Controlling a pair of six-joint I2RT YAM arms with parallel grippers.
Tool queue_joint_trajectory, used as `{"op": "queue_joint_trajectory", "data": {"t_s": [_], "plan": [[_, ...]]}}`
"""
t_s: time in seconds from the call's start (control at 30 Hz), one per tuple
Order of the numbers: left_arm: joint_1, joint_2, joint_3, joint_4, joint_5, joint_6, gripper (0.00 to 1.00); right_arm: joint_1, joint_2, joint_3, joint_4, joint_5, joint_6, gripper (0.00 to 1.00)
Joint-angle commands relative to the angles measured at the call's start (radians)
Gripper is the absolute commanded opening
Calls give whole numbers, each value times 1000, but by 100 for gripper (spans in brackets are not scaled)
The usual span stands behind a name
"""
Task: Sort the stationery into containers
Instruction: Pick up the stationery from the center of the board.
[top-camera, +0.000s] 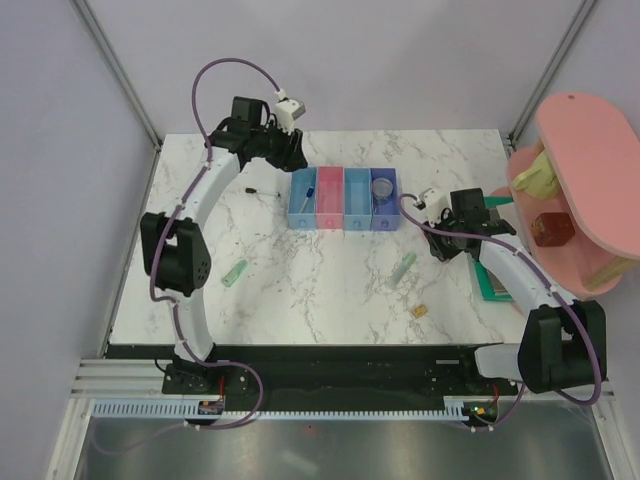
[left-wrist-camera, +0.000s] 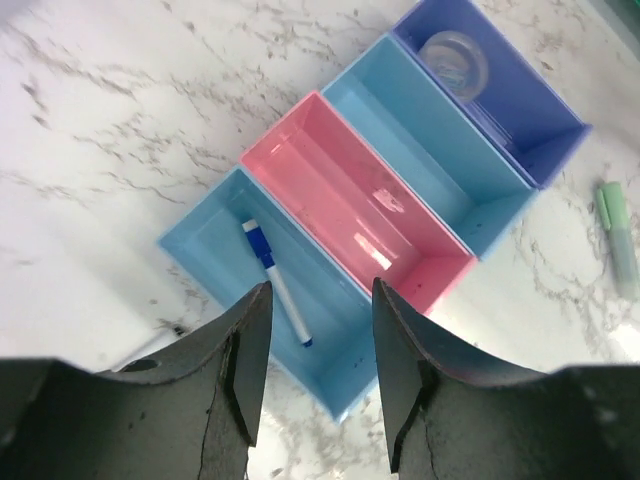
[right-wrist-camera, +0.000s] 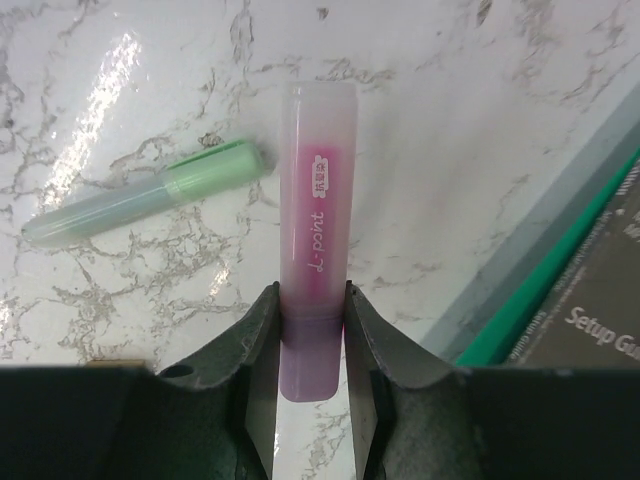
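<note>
On marble table (top-camera: 330, 290), toward far edge: row of four joined bins (top-camera: 343, 198). Above its left end, left gripper (left-wrist-camera: 318, 300), fingers moderately apart, holding nothing. Near dark green book (right-wrist-camera: 590, 300), right gripper (right-wrist-camera: 310, 300) pinched narrow on pink bar (right-wrist-camera: 317, 230). Just beside that, pale green bar (right-wrist-camera: 150, 195). Lying in leftmost light-blue bin (left-wrist-camera: 215, 245), blue-tipped marker (left-wrist-camera: 275, 280); in dark-blue bin (left-wrist-camera: 540, 130), clear round piece (left-wrist-camera: 453, 60). Loose on marble: thin black pen (top-camera: 262, 190), tan nub (top-camera: 419, 311).

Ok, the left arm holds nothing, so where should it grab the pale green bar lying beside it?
Probably mid-length, from straight above, with the left pincer turned across the narrow width. The pale green bar lies flat and slanted on the table, both long sides clear of other things.
</note>
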Motion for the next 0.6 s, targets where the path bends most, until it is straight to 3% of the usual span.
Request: {"op": "queue_joint_trajectory", "data": {"t_s": [0.0, 0.27, 0.43, 0.57], "plan": [[-4, -182, -75, -123, -24, 273, 51, -3, -60, 106, -43, -19, 33, 11], [-4, -414, -521, -192, -199, 742, 51, 4, 9, 300, -28, -172, 161, 10], [-4, -501, -744, -204, -259, 853, 54, 82, 119, 413, 42, -204, 224, 10], [8, -517, -801, -204, -301, 856, 56, 152, 253, 535, 95, -194, 248, 9]]}}
